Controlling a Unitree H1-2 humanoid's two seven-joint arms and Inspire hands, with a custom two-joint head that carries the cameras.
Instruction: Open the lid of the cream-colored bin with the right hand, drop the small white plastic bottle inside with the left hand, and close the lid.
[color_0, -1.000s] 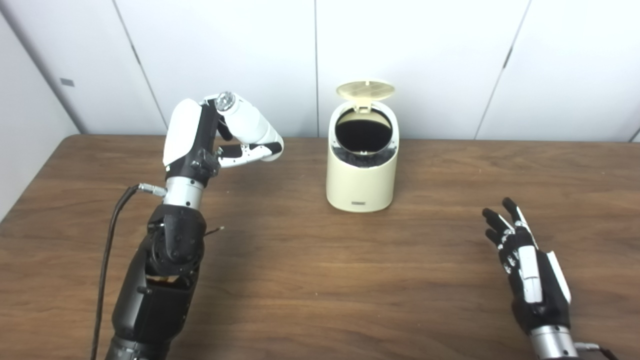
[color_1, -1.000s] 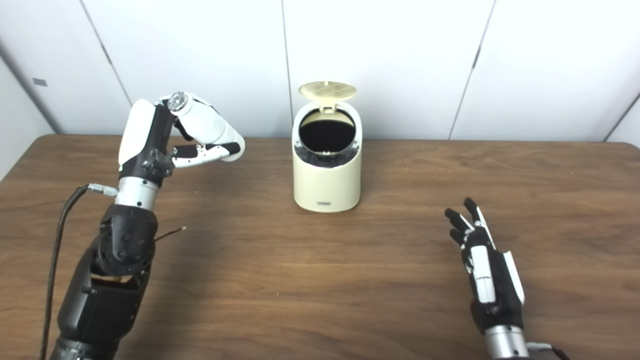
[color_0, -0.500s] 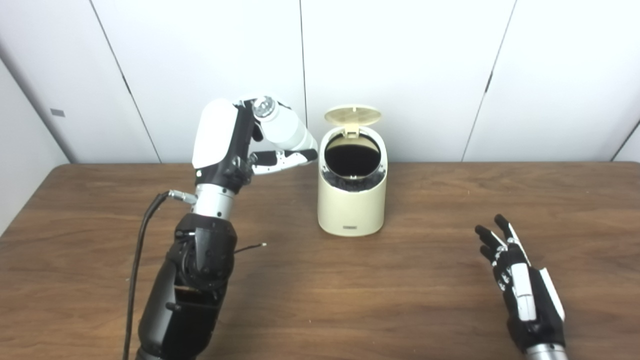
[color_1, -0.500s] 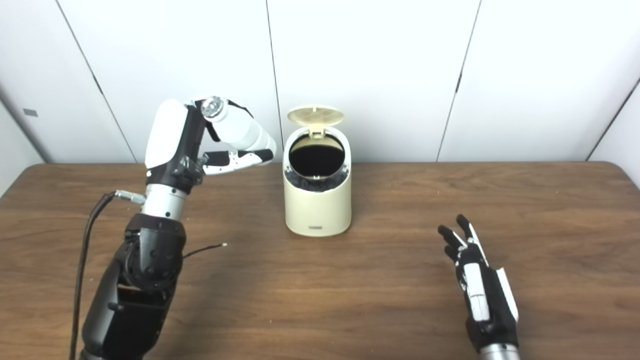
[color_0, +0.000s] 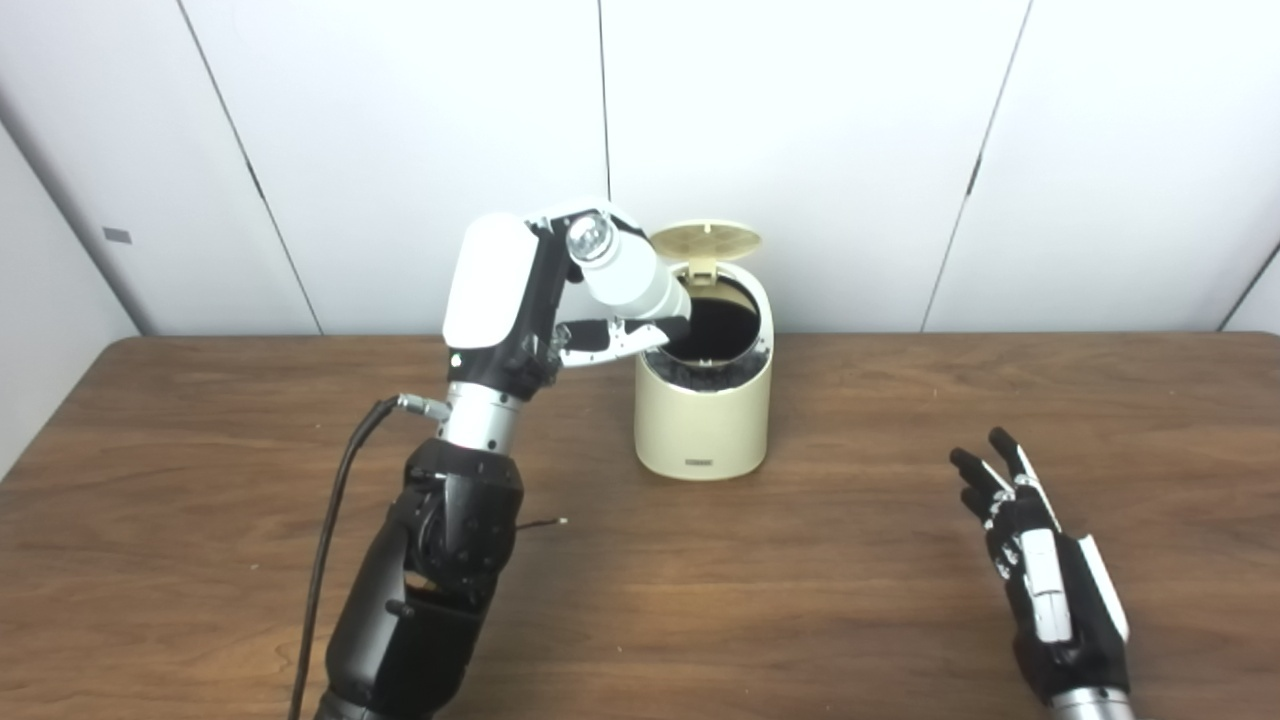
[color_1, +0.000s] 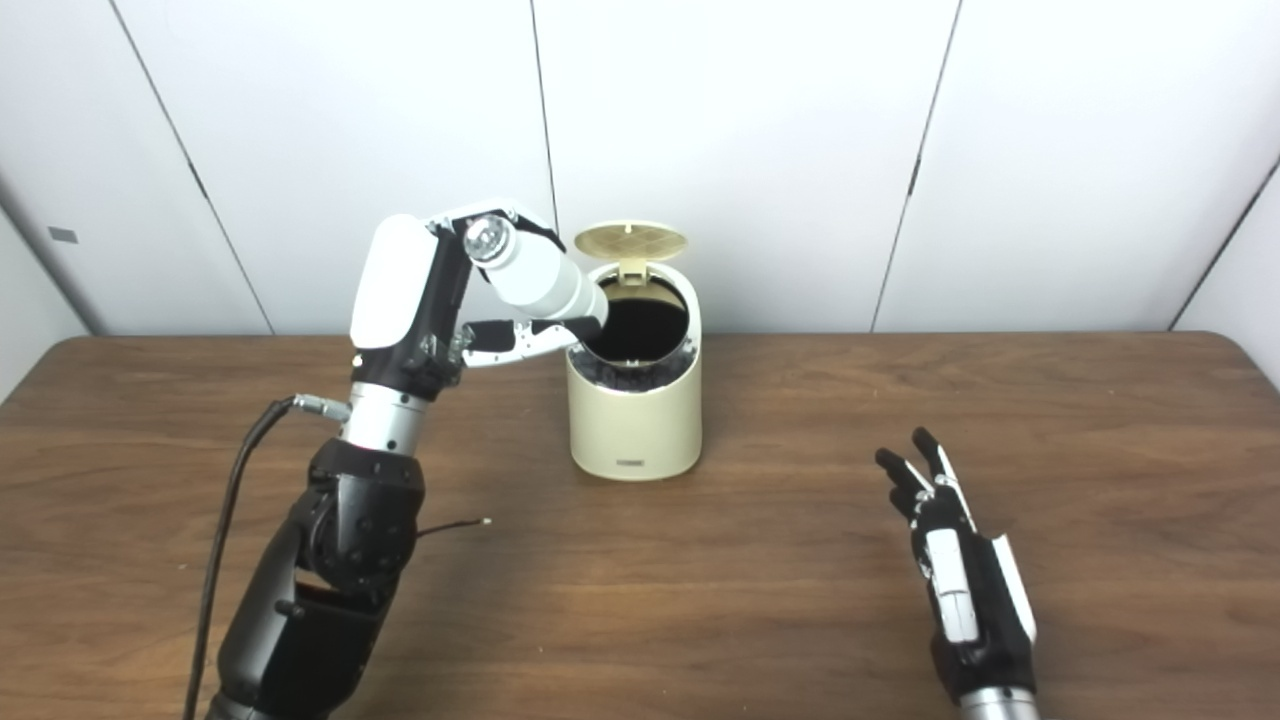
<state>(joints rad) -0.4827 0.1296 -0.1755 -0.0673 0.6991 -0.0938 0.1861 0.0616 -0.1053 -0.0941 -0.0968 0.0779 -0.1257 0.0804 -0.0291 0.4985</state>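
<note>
Small white plastic bottle (color_0: 625, 272): you have it pinched in your left hand (color_0: 520, 300), raised off the counter (color_0: 800, 600). Long axis runs on a slant, cap end up and toward the camera, base end down and to the right, at the near-left rim of the bin's mouth. In the left eye view the base overlaps the dark opening; whether it is past the rim or just over it cannot be told. Cream-colored bin (color_0: 703, 420) stands upright at mid-counter, toward the back wall. Lid (color_0: 705, 240) already up on its rear hinge, tipped back, mouth clear, dark liner showing inside. So the bin lies directly right of your left hand, touching-close, and the bottle already points into it along its own axis. Judgement: the release is the step in hand; a little more travel right, or a steeper tip, should let it slide in base first instead of catching the near rim. Your right hand (color_0: 1050, 590) rests low at the right, well apart from the bin, fingers spread and holding nothing. It is the farther hand, and closing the lid means a long reach back in.
</note>
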